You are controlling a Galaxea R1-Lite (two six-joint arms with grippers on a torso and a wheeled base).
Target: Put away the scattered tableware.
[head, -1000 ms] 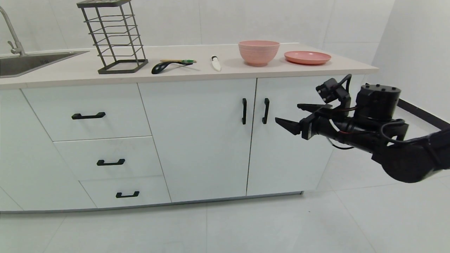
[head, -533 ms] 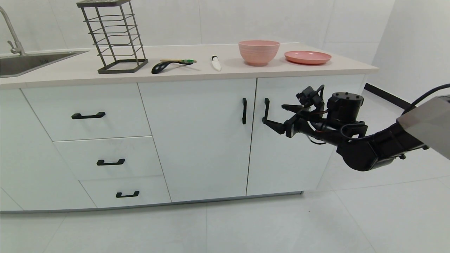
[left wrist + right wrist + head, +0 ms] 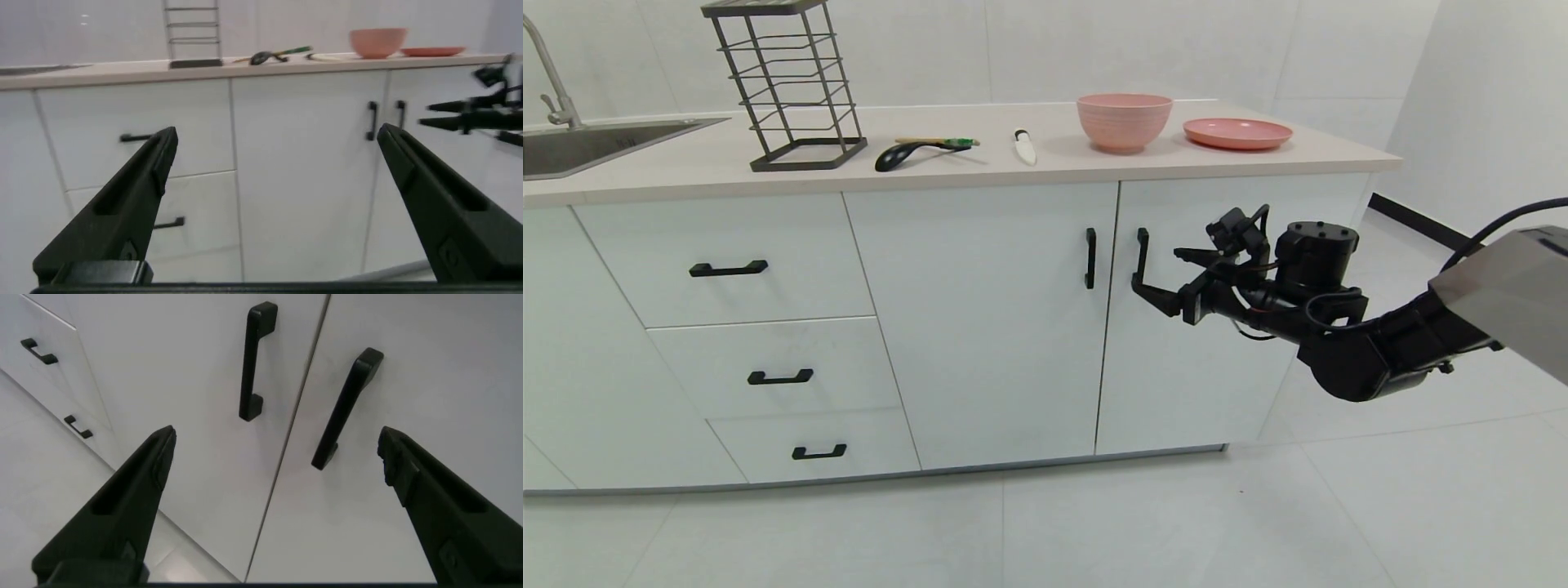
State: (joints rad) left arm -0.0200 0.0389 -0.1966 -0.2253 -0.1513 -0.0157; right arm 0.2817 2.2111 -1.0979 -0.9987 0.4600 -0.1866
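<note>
Scattered tableware lines the countertop [image 3: 686, 167] across the upper frame: a pink bowl [image 3: 1125, 121] and a pink plate [image 3: 1237, 132] at upper right, with a black spoon [image 3: 907, 153] and a small white knife [image 3: 1024, 145] near a wire rack [image 3: 792, 82] at upper left. Right of centre below, the right gripper [image 3: 1158, 268] hovers spread wide and empty at the right-hand door handle [image 3: 1142, 257]. The left gripper [image 3: 276, 135] is likewise splayed, holding nothing. The step in hand appears to be opening the cabinet. The next move calls for straddling that handle, clamping it, then pulling.
</note>
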